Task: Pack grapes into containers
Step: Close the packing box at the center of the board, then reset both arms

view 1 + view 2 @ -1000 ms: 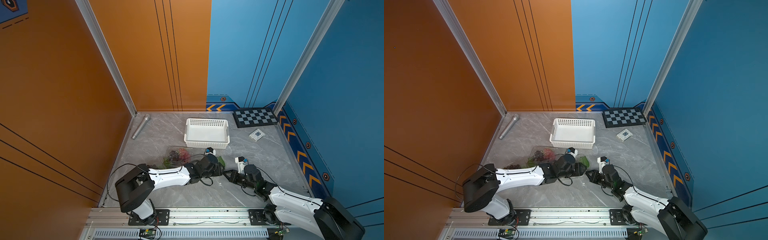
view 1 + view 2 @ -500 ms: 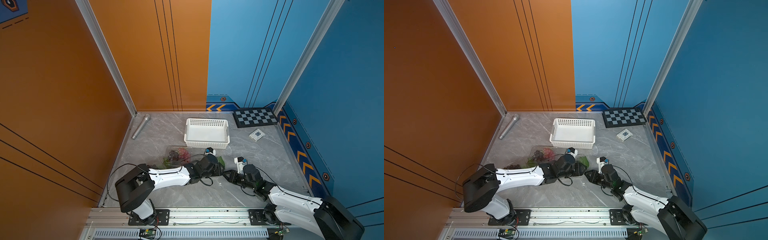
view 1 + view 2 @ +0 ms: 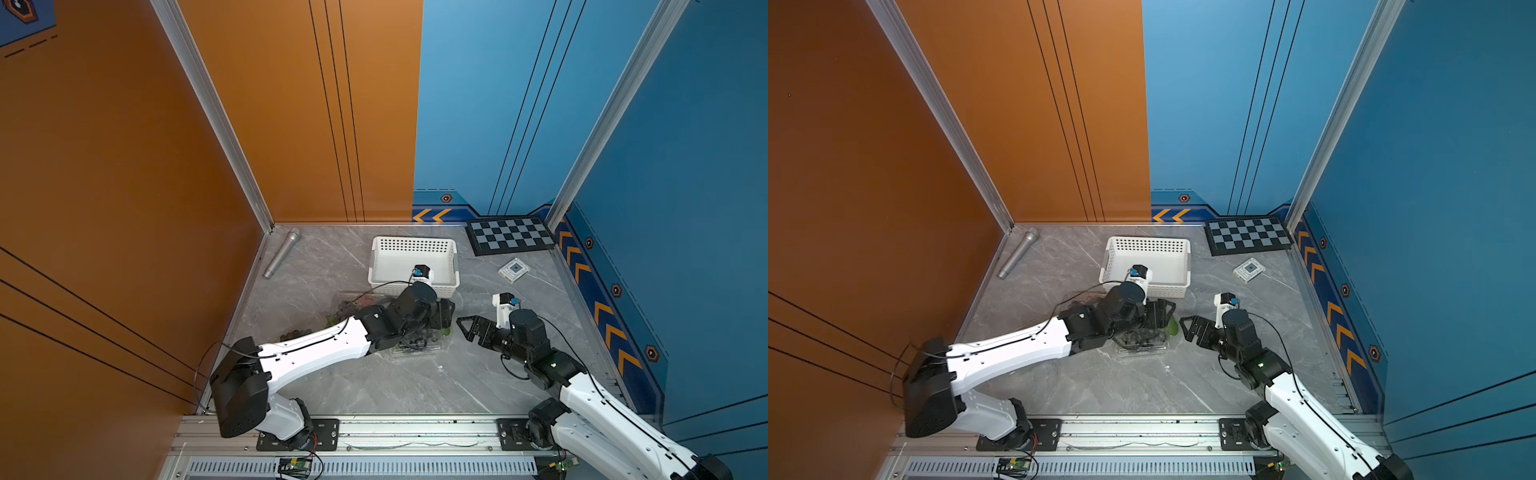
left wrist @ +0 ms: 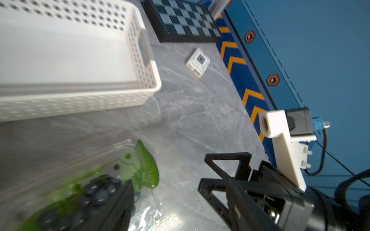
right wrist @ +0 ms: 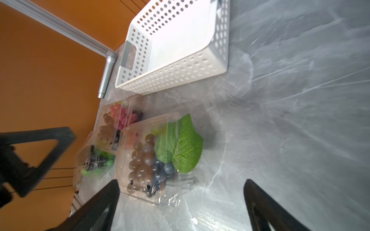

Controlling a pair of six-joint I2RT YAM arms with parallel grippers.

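A clear container (image 5: 138, 140) lies on the table with its lid over brownish and dark blue grapes (image 5: 144, 160). A green leaf (image 5: 180, 144) sticks out at its side. Two more containers (image 5: 120, 118) of pink, dark and green grapes lie to the left of it. My left gripper (image 3: 446, 311) hovers open just above the near container (image 3: 415, 351), nothing between its fingers (image 4: 120, 208). My right gripper (image 3: 467, 328) stands wide open a little to the right of the leaf (image 3: 445, 331), off the container. Its fingertips (image 5: 100, 206) are empty.
A white perforated basket (image 3: 415, 249) stands just behind the containers. A silver microphone (image 3: 282, 253) lies along the left wall. A checkerboard (image 3: 511, 239) and a small white square box (image 3: 514, 270) sit at the back right. Bare marble lies in front of the arms.
Both grippers have opened. The right one has drawn back to the right, away from the container. The left one has risen a little toward the basket.
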